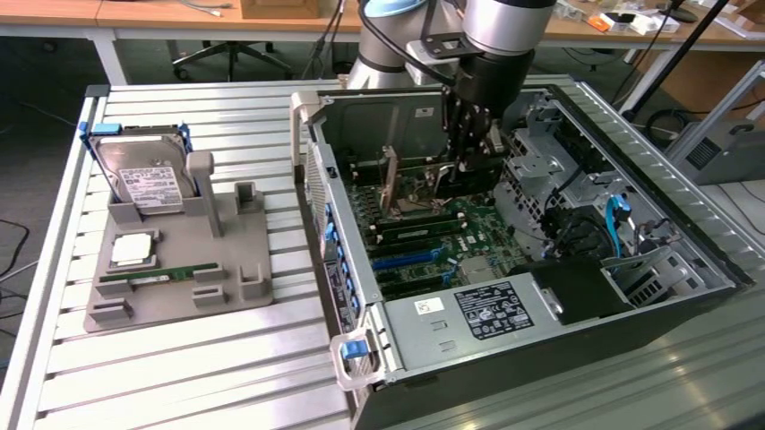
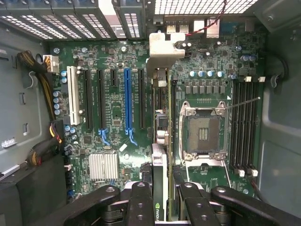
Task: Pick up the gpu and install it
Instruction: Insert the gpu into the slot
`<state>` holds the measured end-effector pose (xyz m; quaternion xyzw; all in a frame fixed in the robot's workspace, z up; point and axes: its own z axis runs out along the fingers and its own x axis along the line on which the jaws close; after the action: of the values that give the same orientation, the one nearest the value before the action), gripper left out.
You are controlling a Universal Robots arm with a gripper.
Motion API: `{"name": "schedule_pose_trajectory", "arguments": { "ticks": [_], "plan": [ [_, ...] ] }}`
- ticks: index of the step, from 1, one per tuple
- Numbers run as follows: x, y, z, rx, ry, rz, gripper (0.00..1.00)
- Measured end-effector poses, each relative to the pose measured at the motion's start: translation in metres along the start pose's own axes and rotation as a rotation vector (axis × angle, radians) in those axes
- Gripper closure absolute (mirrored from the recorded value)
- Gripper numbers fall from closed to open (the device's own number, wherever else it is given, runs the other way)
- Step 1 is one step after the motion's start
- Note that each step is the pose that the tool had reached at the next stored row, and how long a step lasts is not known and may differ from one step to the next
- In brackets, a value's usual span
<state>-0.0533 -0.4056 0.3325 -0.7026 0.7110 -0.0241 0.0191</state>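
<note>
The gpu appears edge-on in the wrist view as a thin dark card with a silvery end bracket. It is upright over the motherboard, between the black expansion slots and the CPU socket. My gripper is shut on the card's top edge, one black finger on each side. In the exterior view the gripper reaches down into the open computer case with the gpu under it. Whether the card touches a slot I cannot tell.
In the wrist view a blue slot and a white slot lie further left of the card, memory slots beyond the socket. On the exterior view's left, a grey holder carries a hard drive, a processor and a memory stick.
</note>
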Motion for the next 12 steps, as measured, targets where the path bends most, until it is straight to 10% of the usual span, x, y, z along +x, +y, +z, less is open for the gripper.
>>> {"name": "schedule_pose_trajectory", "arguments": {
  "ticks": [12],
  "plan": [
    [0.0003,0.0015,0.0042,0.0000,-0.0001,0.000,0.73]
  ]
}}
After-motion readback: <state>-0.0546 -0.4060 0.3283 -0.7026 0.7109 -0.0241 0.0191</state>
